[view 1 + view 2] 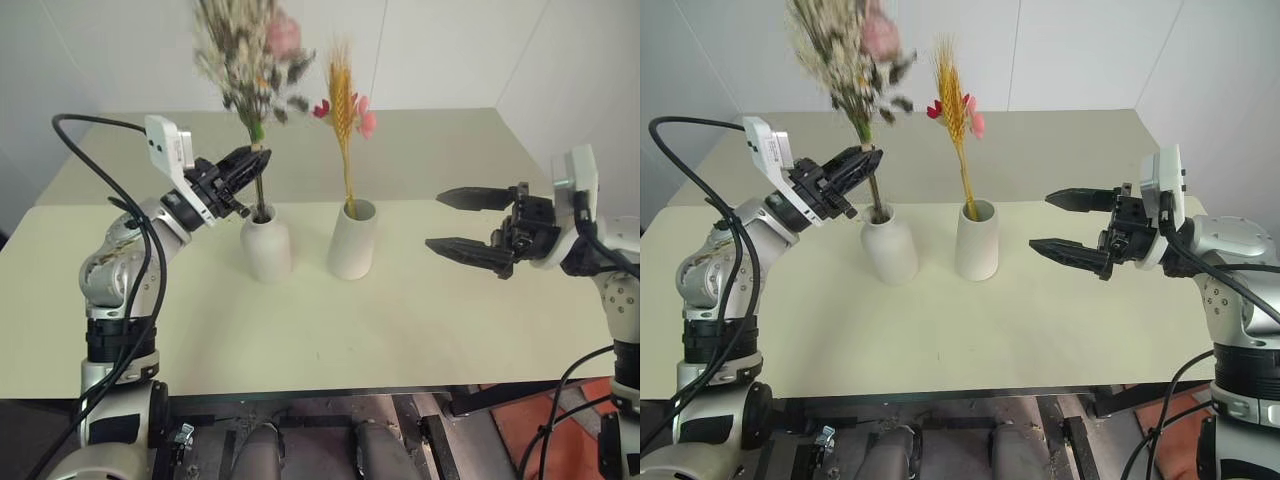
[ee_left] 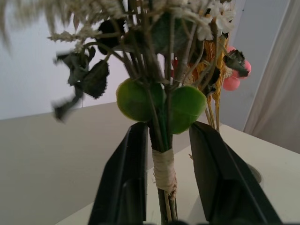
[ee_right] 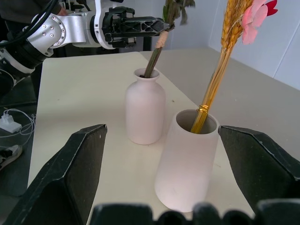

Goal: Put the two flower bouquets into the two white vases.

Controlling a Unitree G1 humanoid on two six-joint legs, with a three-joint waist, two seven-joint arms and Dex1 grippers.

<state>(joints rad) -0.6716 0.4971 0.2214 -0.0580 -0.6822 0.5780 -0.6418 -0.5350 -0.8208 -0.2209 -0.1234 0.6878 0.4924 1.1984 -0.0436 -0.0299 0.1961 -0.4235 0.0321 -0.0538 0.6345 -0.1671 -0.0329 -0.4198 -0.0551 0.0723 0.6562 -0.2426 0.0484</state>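
The matte white bottle-shaped ceramic vase (image 1: 266,244) is standing near the middle of the pale green tabletop (image 1: 300,330); the bushy bouquet of cream-white sprigs, green leaves and a pink rose (image 1: 247,55) is standing in its narrow neck, stems leaning slightly; the left claw (image 1: 243,166) is sitting around those dark stems above the neck, its black fingers (image 2: 124,187) standing a little apart from the cream-wrapped stems rather than pressing them; just right of the bottle-shaped vase, the wide-mouthed tapered white vase (image 1: 353,239) is holding the slim golden wheat spike with small pink blossoms (image 1: 343,105); further right, the right claw (image 1: 465,222) is hovering wide open, empty, pointing toward both vases.
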